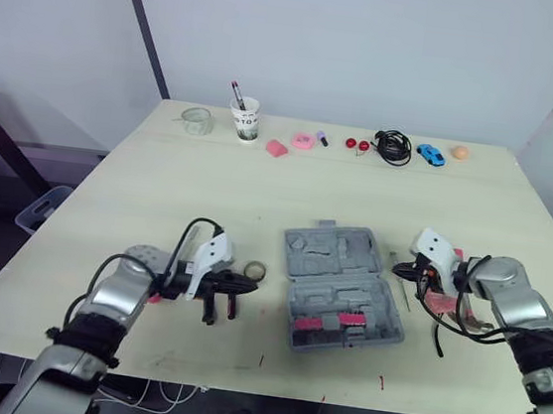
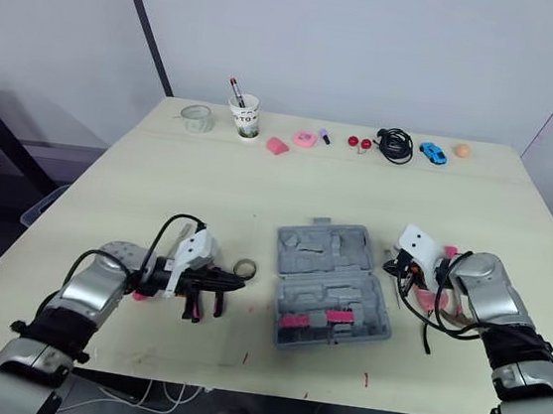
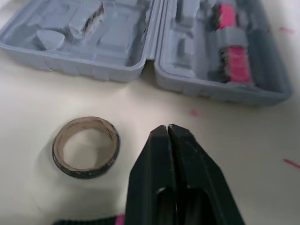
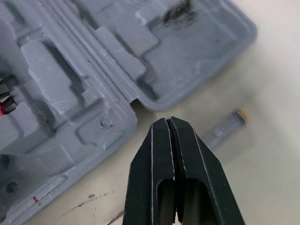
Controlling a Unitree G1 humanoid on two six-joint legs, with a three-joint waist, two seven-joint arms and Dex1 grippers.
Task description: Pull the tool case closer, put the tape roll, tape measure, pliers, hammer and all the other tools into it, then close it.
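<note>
Grey tool case (image 1: 342, 289) open near the table (image 1: 210, 179) front edge, pink tools in its near half, tape roll (image 3: 84, 172) on table just left of case, left gripper (image 3: 168, 129) beside roll, jaws together, empty, right gripper (image 4: 167, 121) just right of case, jaws together, empty

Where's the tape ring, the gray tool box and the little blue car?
tape roll (image 3: 84, 172), left wrist view, on its dark outer edge.
tool case (image 1: 337, 249), left eye view, on the empty far half.
blue toy car (image 1: 430, 154), left eye view, on its body.
</note>
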